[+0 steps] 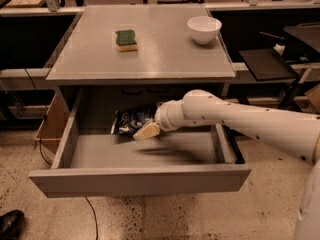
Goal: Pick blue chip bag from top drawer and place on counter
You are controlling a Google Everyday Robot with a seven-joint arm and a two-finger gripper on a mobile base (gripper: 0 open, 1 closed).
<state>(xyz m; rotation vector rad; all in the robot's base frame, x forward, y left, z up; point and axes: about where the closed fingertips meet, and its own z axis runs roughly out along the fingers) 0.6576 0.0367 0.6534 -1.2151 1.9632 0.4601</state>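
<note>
The blue chip bag [131, 120] lies crumpled at the back of the open top drawer [140, 180], left of centre. My white arm reaches in from the right, and my gripper [146, 132] is inside the drawer at the bag's front right edge, touching or nearly touching it. The gripper's cream tip points down and left. The counter [150, 54] above the drawer carries a green-and-yellow sponge and a white bowl.
The sponge [126, 39] sits left of centre on the counter and the white bowl [204, 29] at its back right. A black side tray [265, 63] stands to the right. A shoe [11, 223] is on the floor at lower left.
</note>
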